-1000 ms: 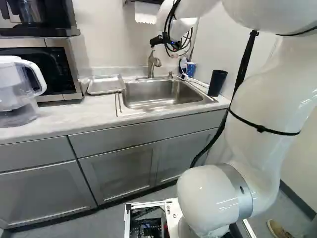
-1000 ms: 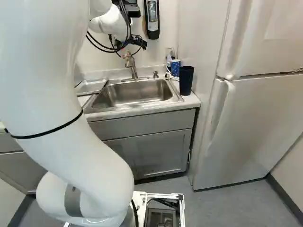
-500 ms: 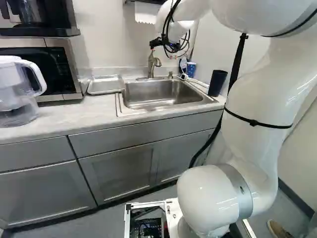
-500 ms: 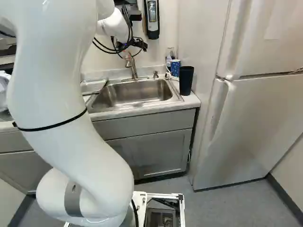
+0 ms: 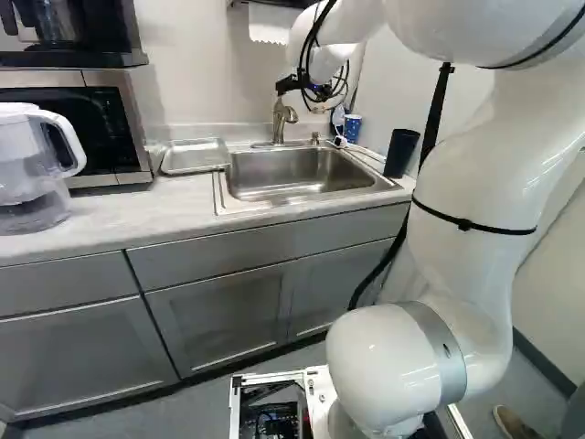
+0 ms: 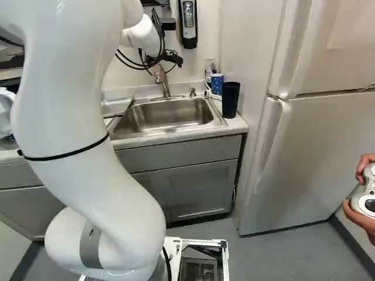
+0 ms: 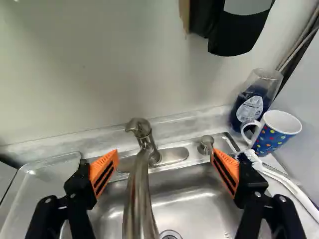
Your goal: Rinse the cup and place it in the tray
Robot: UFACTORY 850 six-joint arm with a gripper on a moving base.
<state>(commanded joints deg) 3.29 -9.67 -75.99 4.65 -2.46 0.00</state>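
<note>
Blue dotted cup (image 7: 269, 142) stands at the sink's (image 5: 291, 172) two o'clock; the arm (image 5: 471, 183) arches high toward twelve o'clock, its gripper (image 5: 285, 86) spread wide near the faucet (image 5: 281, 117).

"Posture of the arm (image 5: 471, 210)?"

"Raised, bent over at the top, wrist (image 5: 331, 57) extended forward."

"And the gripper (image 5: 287, 84)?"

"Fingers (image 7: 79, 187) spread wide apart; orange pads (image 7: 227, 172) facing inward across the gap, both visible in the wrist view."
</note>
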